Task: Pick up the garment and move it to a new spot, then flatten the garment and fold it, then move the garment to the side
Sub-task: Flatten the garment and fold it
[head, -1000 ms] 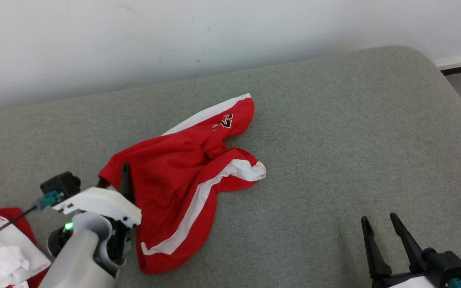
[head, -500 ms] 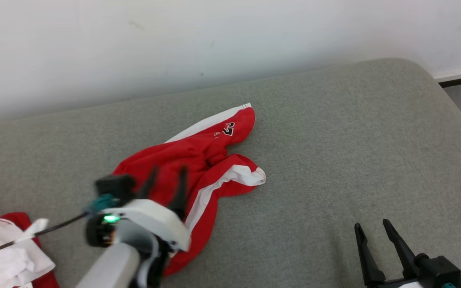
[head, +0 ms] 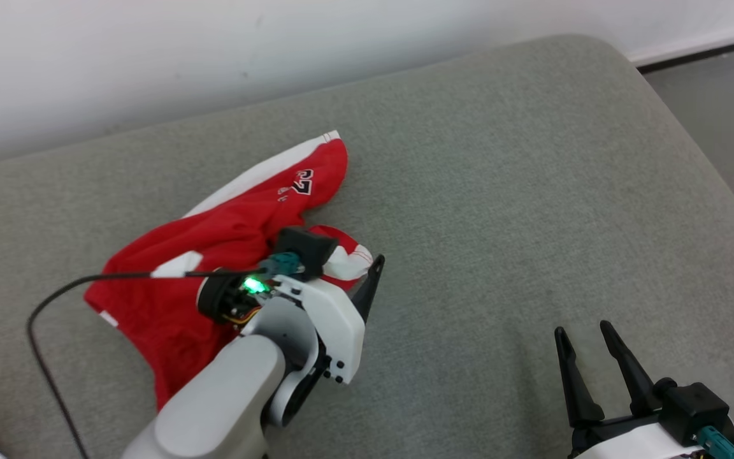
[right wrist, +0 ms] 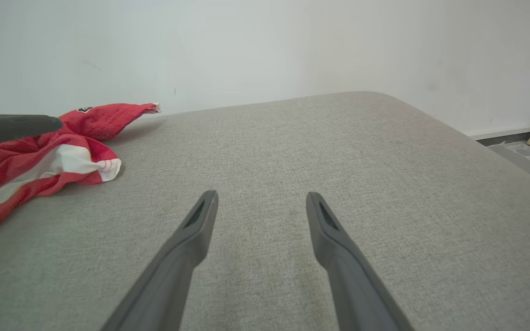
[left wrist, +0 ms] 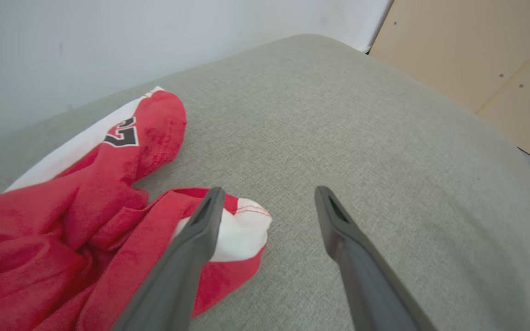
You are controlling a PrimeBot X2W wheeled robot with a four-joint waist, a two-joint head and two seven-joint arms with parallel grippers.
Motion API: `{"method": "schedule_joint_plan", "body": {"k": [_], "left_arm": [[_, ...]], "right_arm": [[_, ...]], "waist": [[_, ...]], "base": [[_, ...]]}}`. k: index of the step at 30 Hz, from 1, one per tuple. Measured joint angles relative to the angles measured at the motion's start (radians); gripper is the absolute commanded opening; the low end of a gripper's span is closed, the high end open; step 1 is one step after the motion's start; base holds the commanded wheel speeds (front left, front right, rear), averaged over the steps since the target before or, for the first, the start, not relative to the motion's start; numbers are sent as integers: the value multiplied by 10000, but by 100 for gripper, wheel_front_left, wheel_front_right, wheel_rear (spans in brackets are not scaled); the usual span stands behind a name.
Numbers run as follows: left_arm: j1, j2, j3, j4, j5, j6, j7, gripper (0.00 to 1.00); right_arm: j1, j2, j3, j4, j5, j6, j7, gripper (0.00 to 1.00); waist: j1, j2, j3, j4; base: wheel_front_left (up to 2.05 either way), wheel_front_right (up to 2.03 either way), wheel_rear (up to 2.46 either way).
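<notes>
The garment [head: 214,236] is a pair of red shorts with white stripes and a black number, lying crumpled on the left half of a grey cushion [head: 501,191]. My left gripper [head: 359,264] hovers open over the garment's right end. In the left wrist view the left gripper [left wrist: 268,191] has one finger above the white hem of the garment [left wrist: 85,220] and the other above bare cushion, holding nothing. My right gripper [head: 582,329] stands open and empty at the lower right, well apart from the garment. The right wrist view shows the right gripper [right wrist: 261,196] and the garment [right wrist: 39,161] at far left.
A white wall [head: 214,51] runs behind the cushion. The cushion's rounded edge drops to the floor [head: 717,83] at the right. A black cable [head: 42,306] trails from my left wrist. A wooden panel [left wrist: 476,59] stands beyond the cushion's right end.
The head camera has shifted. My left gripper has swung from the garment's left edge across it to its right hem, still open. The right gripper has stayed where it was.
</notes>
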Motion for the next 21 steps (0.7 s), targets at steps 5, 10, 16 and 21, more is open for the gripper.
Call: {"method": "schedule_joint_plan", "body": {"k": [5, 10, 16, 21], "left_arm": [[-856, 13, -709, 1160, 713, -374, 339, 100], [-1262, 31, -832, 2123, 857, -520, 311, 100], [-1473, 119, -945, 2871, 959, -570, 257, 100], [-1567, 111, -926, 3254, 936, -617, 205, 29]], "right_arm": [[-102, 71, -2, -21, 92, 0, 0, 100], [-158, 94, -23, -25, 284, 0, 0, 100], [-164, 100, -25, -69, 460, 0, 0, 100], [-279, 105, -2, -86, 487, 0, 0, 100]], "waist": [[0, 0, 419, -414], [0, 0, 686, -705], [0, 0, 767, -707], [0, 0, 798, -655]], "base": [[0, 0, 0], [0, 0, 0], [0, 0, 0], [0, 0, 0]]}}
